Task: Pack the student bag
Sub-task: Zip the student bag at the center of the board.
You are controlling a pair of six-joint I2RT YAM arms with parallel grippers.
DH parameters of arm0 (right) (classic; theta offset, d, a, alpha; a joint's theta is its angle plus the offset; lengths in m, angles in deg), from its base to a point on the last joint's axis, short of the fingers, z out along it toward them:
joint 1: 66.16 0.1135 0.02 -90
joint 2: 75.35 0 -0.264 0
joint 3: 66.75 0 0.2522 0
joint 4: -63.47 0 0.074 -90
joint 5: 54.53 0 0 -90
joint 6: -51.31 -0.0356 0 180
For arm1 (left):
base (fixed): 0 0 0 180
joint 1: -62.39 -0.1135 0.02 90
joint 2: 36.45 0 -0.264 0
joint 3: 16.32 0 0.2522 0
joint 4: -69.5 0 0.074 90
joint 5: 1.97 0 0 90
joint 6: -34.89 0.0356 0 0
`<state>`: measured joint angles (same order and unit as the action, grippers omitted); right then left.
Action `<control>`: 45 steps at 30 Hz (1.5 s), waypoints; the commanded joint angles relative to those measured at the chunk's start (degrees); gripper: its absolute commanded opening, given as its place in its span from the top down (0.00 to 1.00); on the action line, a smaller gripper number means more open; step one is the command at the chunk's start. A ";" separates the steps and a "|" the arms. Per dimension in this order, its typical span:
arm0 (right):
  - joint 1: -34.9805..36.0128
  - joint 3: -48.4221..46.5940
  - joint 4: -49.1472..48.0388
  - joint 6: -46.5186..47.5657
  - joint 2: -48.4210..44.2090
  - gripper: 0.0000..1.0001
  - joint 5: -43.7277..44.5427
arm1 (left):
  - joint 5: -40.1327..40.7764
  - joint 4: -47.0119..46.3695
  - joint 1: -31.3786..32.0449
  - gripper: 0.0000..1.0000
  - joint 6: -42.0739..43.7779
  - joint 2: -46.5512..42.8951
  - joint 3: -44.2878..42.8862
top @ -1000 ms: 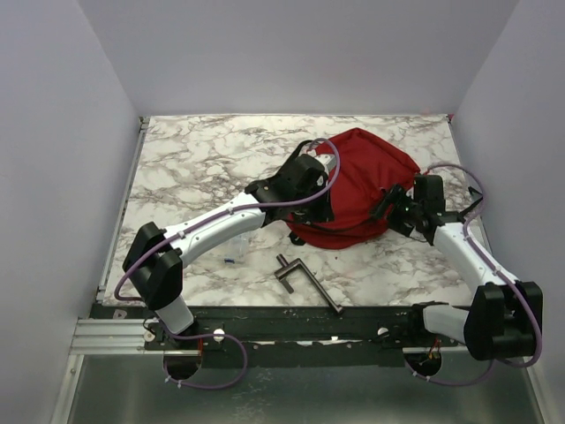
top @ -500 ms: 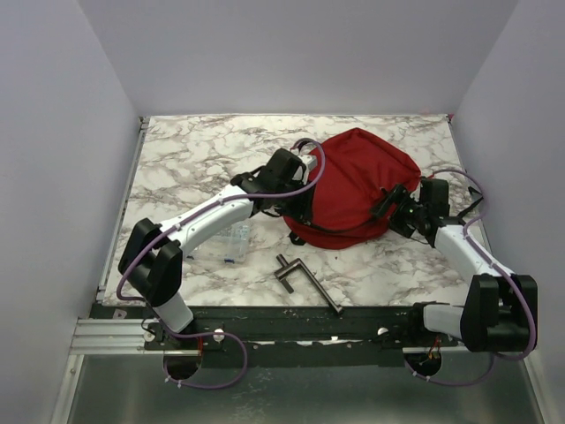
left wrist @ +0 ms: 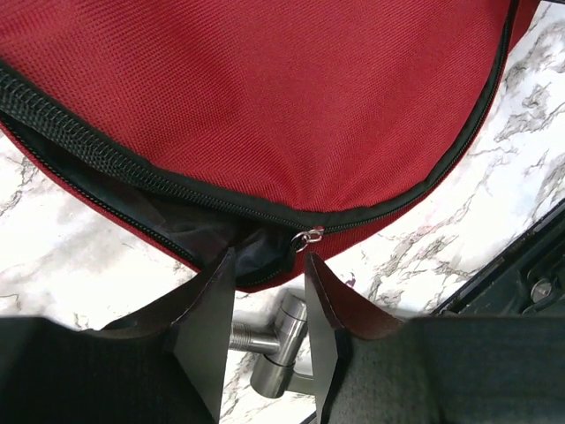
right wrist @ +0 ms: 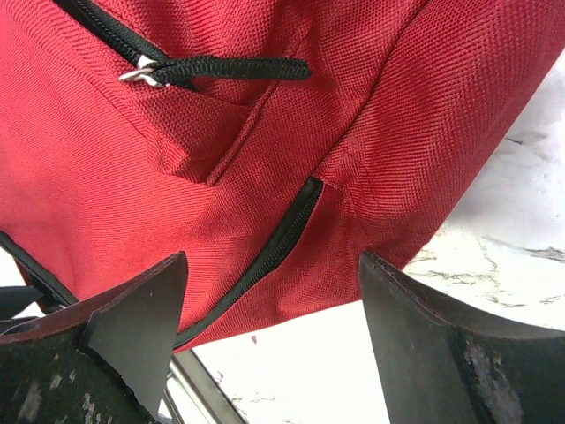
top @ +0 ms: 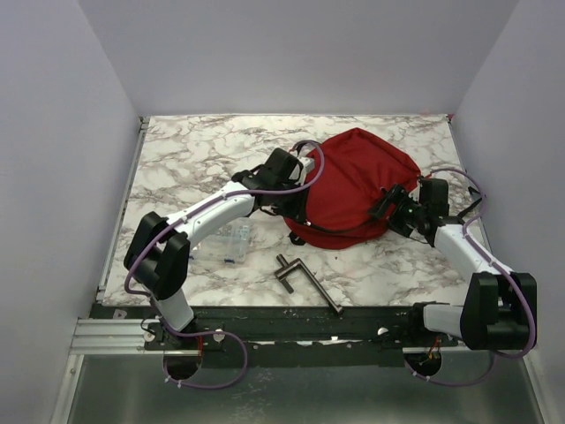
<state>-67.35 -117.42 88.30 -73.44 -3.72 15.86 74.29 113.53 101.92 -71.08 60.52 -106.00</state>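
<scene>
On the far right half of the marble desk (top: pixel 194 150), the dark-red student bag (top: pixel 357 181) lies slumped between the two arms.
Over at its near-left edge, the left fingers (left wrist: pixel 216 300) point straight at the bag's seam, parted by a narrow gap and holding nothing. A small silver zipper pull (left wrist: pixel 309 237) sits just ahead of the tips, where the black zipper gapes and dark lining shows. Through that gap you can see a metal T-handle tool (top: pixel 305 278) lying on the desk just in front of the bag. On the other side, the right fingers (right wrist: pixel 424 327) are spread wide and empty, hovering at the bag's right flank. A corded zipper pull (right wrist: pixel 221 68) and a short side zipper are in their view. A clear plastic box (top: pixel 234 240) rests beside the left arm, apart from the bag.
</scene>
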 commanded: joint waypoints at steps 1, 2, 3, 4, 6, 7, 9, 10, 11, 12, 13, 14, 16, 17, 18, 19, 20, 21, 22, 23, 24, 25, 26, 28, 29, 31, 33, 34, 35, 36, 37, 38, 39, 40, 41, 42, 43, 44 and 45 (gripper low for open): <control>-0.13 -1.00 -1.36 1.17 0.52 0.19 -1.65 | 0.35 -1.08 0.89 0.60 1.80 0.57 -0.60; -0.13 -0.91 -1.45 1.17 0.65 0.19 -1.58 | 0.38 -1.00 0.91 0.60 1.90 0.90 -0.71; -0.14 -0.94 -1.41 1.17 0.65 0.19 -1.78 | 0.23 -0.99 0.99 0.60 1.71 1.30 -0.80; -0.13 -0.90 -1.42 1.16 0.85 0.19 -1.86 | -0.17 -0.93 0.97 0.60 1.73 1.87 -0.94; -0.13 -0.81 -1.40 1.04 0.94 0.19 -1.70 | -1.18 -0.91 1.04 0.61 1.60 2.65 -0.88; -0.13 -0.67 -1.40 1.01 0.94 0.19 -1.64 | -1.29 -0.93 1.20 0.62 1.55 3.10 -0.81; -0.13 -0.50 -1.49 0.80 0.96 0.19 -1.52 | -1.61 -0.93 1.46 0.62 1.63 3.80 -0.89; -0.13 -0.40 -1.56 0.66 0.96 0.19 -1.49 | -2.01 -0.91 1.51 0.63 1.64 4.05 -0.89; -0.13 -0.38 -1.70 0.51 0.88 0.19 -1.49 | -2.16 -0.98 1.52 0.63 1.56 4.30 -0.94; -0.13 -0.30 -1.84 0.30 0.91 0.19 -1.40 | -2.17 -0.99 1.59 0.63 1.55 4.60 -1.02; -0.13 -0.27 -1.90 0.17 0.99 0.19 -1.31 | -2.09 -0.99 1.57 0.65 1.47 4.84 -1.28; -0.15 -0.27 -1.99 0.20 1.21 0.19 -1.36 | -2.02 -1.00 1.59 0.67 1.40 5.00 -1.41; -0.15 -0.31 -2.01 0.11 1.94 0.19 -1.34 | -1.85 -0.99 1.55 0.73 1.46 5.31 -1.73; -0.17 -0.35 -2.02 -0.02 2.20 0.19 -1.34 | -1.72 -0.91 1.59 0.77 1.46 5.42 -1.83; -0.13 -0.28 -2.15 -0.13 2.52 0.19 -1.26 | -1.77 -0.83 1.60 0.82 1.42 5.42 -1.90; -0.21 -0.24 -2.39 -0.55 2.78 0.19 -0.63 | -1.80 -0.64 1.53 0.87 1.46 5.43 -1.96; -0.15 -0.13 -2.65 -1.00 3.22 0.19 0.20 | -1.89 -0.28 1.57 0.93 1.31 5.34 -1.91; -0.14 -0.09 -2.91 -1.64 3.73 0.19 1.49 | -1.87 -0.06 1.57 1.00 1.20 5.30 -1.82; -0.19 -0.22 -2.89 -2.48 4.43 0.19 3.08 | -1.37 0.50 1.57 1.00 1.01 5.13 -1.69; -0.17 -0.44 -2.69 -3.26 5.34 0.20 5.23 | -0.22 0.91 1.54 1.00 0.82 4.91 -1.32; -0.21 -0.71 -2.59 -4.14 6.28 0.20 6.82 | 2.48 1.42 1.58 1.00 0.41 4.34 -0.81; -0.20 -0.84 -2.72 -4.94 7.46 0.20 8.68 | 5.67 1.87 1.50 1.00 -0.56 3.84 -0.25; -0.21 -0.84 -3.56 -5.53 8.51 0.19 9.38 | 9.38 2.14 1.27 1.00 -1.43 3.08 0.55; -0.21 -1.09 -5.97 -5.69 11.28 0.19 9.57 | 12.91 1.93 0.89 1.00 -2.53 1.60 1.69; -0.22 -1.56 -6.60 -5.69 13.02 0.19 10.29 | 13.27 1.75 0.90 1.00 -2.66 0.95 2.04; -0.17 -3.79 -7.44 -3.94 16.08 0.19 10.97 | 11.41 1.17 0.98 1.00 -3.64 -0.15 2.88; -0.13 -6.34 -9.50 -1.74 18.57 0.20 11.84 | 5.78 -0.56 1.82 1.00 -5.56 -1.23 4.13; -0.08 -7.41 -11.42 -0.10 19.67 0.21 11.67 | 2.82 -1.81 2.89 1.00 -7.03 -1.49 4.88; 0.23 -9.11 -13.40 1.66 20.84 0.22 11.39 | -0.30 -2.96 4.37 1.00 -8.13 -1.50 5.22; 0.98 -11.50 -13.15 3.33 22.72 0.22 11.47 | -2.06 -3.77 6.56 1.00 -9.52 -1.08 4.94; 2.64 -15.31 -11.51 5.59 24.70 0.22 11.76 | -3.93 -4.05 8.70 1.00 -10.51 -0.07 3.91; 4.61 -18.70 -9.40 7.27 27.19 0.22 12.07 | -6.13 -4.42 10.32 1.00 -11.83 1.12 2.59; 6.44 -22.58 -7.59 8.61 29.02 0.22 12.04 | -8.38 -5.19 11.91 1.00 -13.45 2.58 1.16; 7.59 -25.34 -6.80 9.11 31.06 0.22 10.78 | -11.05 -6.98 12.79 1.00 -15.22 3.93 0.15; 8.25 -28.26 -5.72 8.92 32.57 0.22 9.28 | -13.31 -8.98 13.51 1.00 -17.19 5.11 -0.77; 8.35 -30.40 -4.10 8.33 33.49 0.22 8.11 | -14.61 -10.77 13.92 1.00 -18.41 6.65 -1.86; 8.31 -32.76 -1.45 7.31 34.05 0.22 8.52 | -15.42 -11.26 14.02 1.00 -19.30 8.10 -3.87; 8.26 -35.08 3.14 6.45 34.31 0.21 11.73 | -15.88 -11.22 13.84 1.00 -19.62 9.59 -5.68; 8.17 -36.85 7.44 6.61 34.24 0.20 14.37 | -16.06 -11.18 13.47 1.00 -19.84 10.55 -7.55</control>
<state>-60.27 -146.58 87.05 -67.16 29.70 24.97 70.33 103.62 114.38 -84.56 66.18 -107.53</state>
